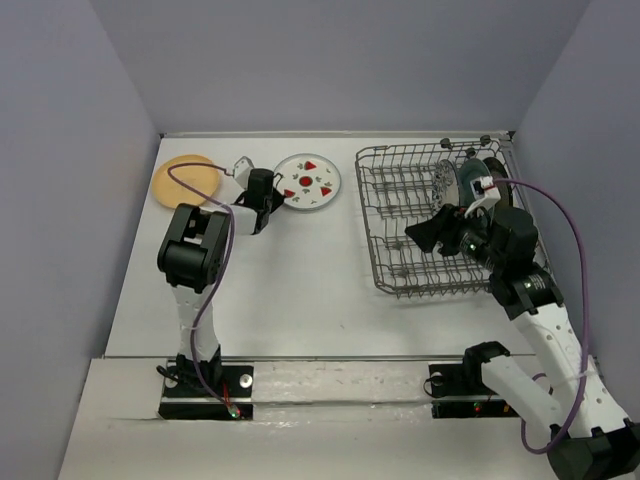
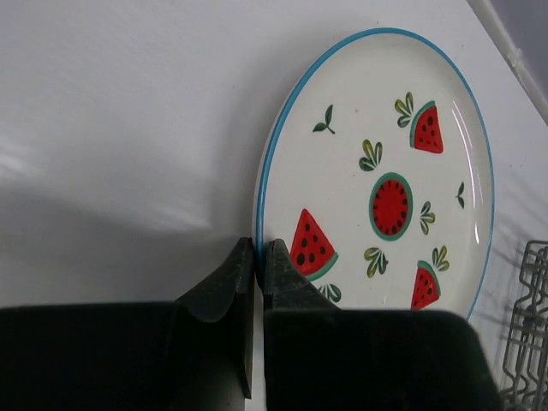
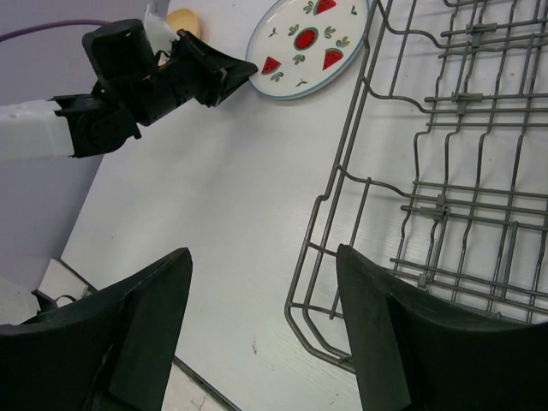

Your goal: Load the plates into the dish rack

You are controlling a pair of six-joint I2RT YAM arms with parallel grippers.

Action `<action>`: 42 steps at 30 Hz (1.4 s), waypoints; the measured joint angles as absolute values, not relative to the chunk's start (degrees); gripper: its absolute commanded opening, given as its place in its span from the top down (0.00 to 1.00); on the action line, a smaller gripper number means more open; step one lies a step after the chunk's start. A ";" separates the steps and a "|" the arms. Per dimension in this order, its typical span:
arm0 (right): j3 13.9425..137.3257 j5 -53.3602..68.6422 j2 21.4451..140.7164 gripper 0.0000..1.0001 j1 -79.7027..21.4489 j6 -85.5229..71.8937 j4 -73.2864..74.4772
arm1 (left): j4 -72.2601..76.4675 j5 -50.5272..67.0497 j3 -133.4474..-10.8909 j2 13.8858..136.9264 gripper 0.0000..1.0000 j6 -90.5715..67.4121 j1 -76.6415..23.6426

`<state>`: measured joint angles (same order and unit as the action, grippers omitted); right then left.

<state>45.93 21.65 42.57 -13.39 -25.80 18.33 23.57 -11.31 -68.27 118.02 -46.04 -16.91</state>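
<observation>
While the left arm stretches forward and low, its end effector (image 2: 259, 250) is clenched on the near rim of the white plate (image 2: 385, 171). The plate is round, glossy, blue-edged and printed with red watermelon slices, and it lies beyond the fingertips on the matte counter (image 2: 128, 128). The right end effector (image 3: 261, 257) hangs released, with the grey wire dish rack (image 3: 441, 205) beneath it.

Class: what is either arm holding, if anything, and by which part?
The left gripper pinches the watermelon plate by its blue rim; the right gripper is open and holds nothing.
</observation>
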 measured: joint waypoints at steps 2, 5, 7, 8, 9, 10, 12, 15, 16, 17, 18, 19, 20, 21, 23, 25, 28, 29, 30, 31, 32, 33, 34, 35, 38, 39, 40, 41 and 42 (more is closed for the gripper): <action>45.93 22.02 43.16 0.26 -13.98 -26.06 18.33 | 26.59 -11.29 -63.00 114.96 0.94 -46.59 -17.17; 45.91 22.50 44.27 0.26 -15.20 -26.61 18.20 | 28.03 -11.31 -55.79 108.73 0.94 -46.63 -17.67; 45.93 22.57 45.50 0.25 -16.34 -27.05 17.45 | 29.76 -11.44 -49.78 103.13 0.94 -46.30 -18.35; 45.93 22.44 46.35 0.25 -17.30 -27.27 17.06 | 30.17 -11.40 -47.64 100.95 0.94 -46.17 -18.57; 45.95 22.17 47.83 0.25 -19.16 -27.35 16.82 | 30.26 -11.33 -46.09 99.33 0.94 -46.11 -18.72; 46.13 21.37 48.84 0.24 -20.88 -27.40 16.73 | 31.29 -11.03 -43.97 97.41 0.94 -46.13 -18.96; 47.24 19.49 52.62 0.24 -27.03 -27.42 16.27 | 32.47 -10.70 -40.45 94.41 0.94 -46.28 -19.18; 49.28 17.47 57.87 0.24 -32.80 -27.27 15.77 | 34.48 -10.04 -35.05 89.47 0.94 -46.81 -19.27; 50.13 16.82 60.16 0.23 -34.35 -27.27 15.35 | 34.72 -9.82 -33.23 87.42 0.94 -47.05 -19.27; 50.68 16.19 62.02 0.23 -35.18 -27.31 14.55 | 34.98 -9.65 -32.18 86.26 0.94 -47.16 -19.27; 51.20 15.57 64.36 0.23 -35.75 -27.31 13.89 | 35.27 -9.30 -30.22 83.66 0.94 -47.48 -19.27; 51.29 15.38 64.86 0.23 -35.79 -27.35 13.58 | 35.38 -9.23 -28.93 81.91 0.94 -47.68 -19.25; 51.40 14.98 65.80 0.23 -35.83 -27.35 13.17 | 35.51 -9.06 -27.44 79.59 0.94 -47.99 -19.25; 52.07 14.13 67.55 0.22 -35.83 -27.33 12.95 | 35.70 -8.93 -26.35 77.80 0.94 -48.18 -19.22; 53.49 13.54 70.28 0.22 -35.81 -27.31 12.47 | 35.75 -8.54 -24.14 73.25 0.94 -48.60 -19.22; 55.55 12.80 73.71 0.21 -35.73 -27.20 11.73 | 35.55 -8.10 -22.11 67.79 0.94 -48.82 -19.22; 57.34 11.73 76.47 0.20 -35.73 -26.83 11.09 | 35.14 -6.85 -20.82 60.58 0.94 -49.01 -19.16; 57.95 11.33 77.38 0.20 -35.73 -26.59 10.90 | 35.14 -6.48 -20.67 59.35 0.94 -49.19 -19.16; 58.61 11.05 78.17 0.20 -35.73 -26.39 10.83 | 35.14 -6.17 -20.51 57.76 0.94 -49.34 -19.16; 59.68 10.68 79.31 0.19 -35.73 -26.11 10.83 | 35.11 -5.32 -20.36 55.86 0.94 -49.76 -19.14; 60.58 10.35 80.25 0.18 -35.73 -25.85 10.74 | 35.03 -4.71 -20.21 54.46 0.94 -50.04 -19.14; 61.58 9.98 81.19 0.18 -35.73 -25.69 10.57 | 34.57 -3.40 -20.18 52.40 0.94 -50.33 -19.11; 62.19 9.58 81.73 0.18 -35.73 -25.50 10.39 | 34.28 -2.44 -20.18 51.20 0.94 -50.50 -19.11; 62.72 9.21 82.11 0.18 -35.73 -25.43 10.13 | 33.93 -1.21 -20.18 49.71 0.94 -50.54 -19.11; 63.07 8.99 82.15 0.18 -35.73 -25.47 9.39 | 33.12 1.50 -20.18 47.72 0.94 -50.94 -19.11; 63.07 9.21 82.13 0.19 -35.73 -25.52 8.97 | 32.91 2.42 -20.16 47.16 0.94 -51.05 -19.11; 63.07 9.54 82.13 0.23 -35.73 -25.58 8.43 | 32.53 3.53 -20.14 46.61 0.94 -51.18 -19.11; 63.07 9.85 82.13 0.26 -35.73 -25.78 8.08 | 32.29 4.21 -20.14 46.35 0.94 -51.33 -19.11; 63.05 10.13 82.11 0.30 -35.73 -25.82 7.70 | 32.10 5.23 -20.14 46.11 0.94 -51.42 -19.11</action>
<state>63.05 10.13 82.11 -35.73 -25.82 7.70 32.10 5.23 -20.14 46.11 -51.42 -19.11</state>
